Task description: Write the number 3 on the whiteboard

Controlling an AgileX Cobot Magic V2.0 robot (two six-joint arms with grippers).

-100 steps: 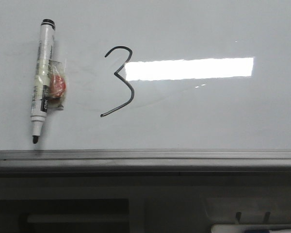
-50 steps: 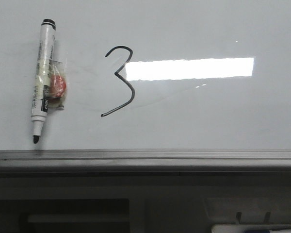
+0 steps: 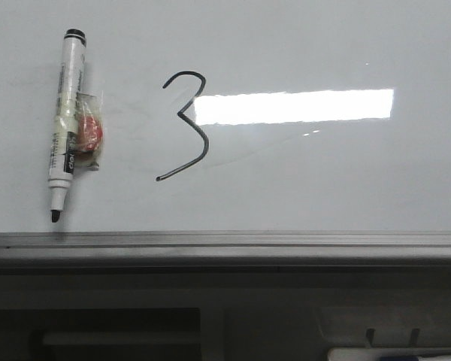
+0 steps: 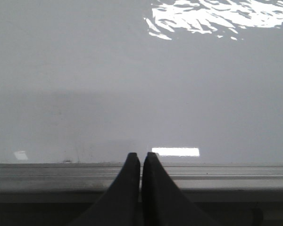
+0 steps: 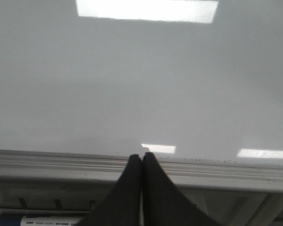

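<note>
A black hand-drawn number 3 (image 3: 186, 126) stands on the pale whiteboard (image 3: 308, 180), left of a bright light reflection. An uncapped white marker (image 3: 66, 124) with a red tag taped to it lies on the board left of the 3, tip toward the grey bottom rail (image 3: 225, 244). Neither gripper shows in the front view. My left gripper (image 4: 140, 155) is shut and empty, at the board's rail (image 4: 61, 172). My right gripper (image 5: 141, 156) is shut and empty, also at the rail (image 5: 47, 162). The board in both wrist views is blank.
Below the rail is a dark tray area; a second marker (image 5: 35, 220) with a blue band lies there in the right wrist view, and its end shows at the front view's lower right (image 3: 391, 353).
</note>
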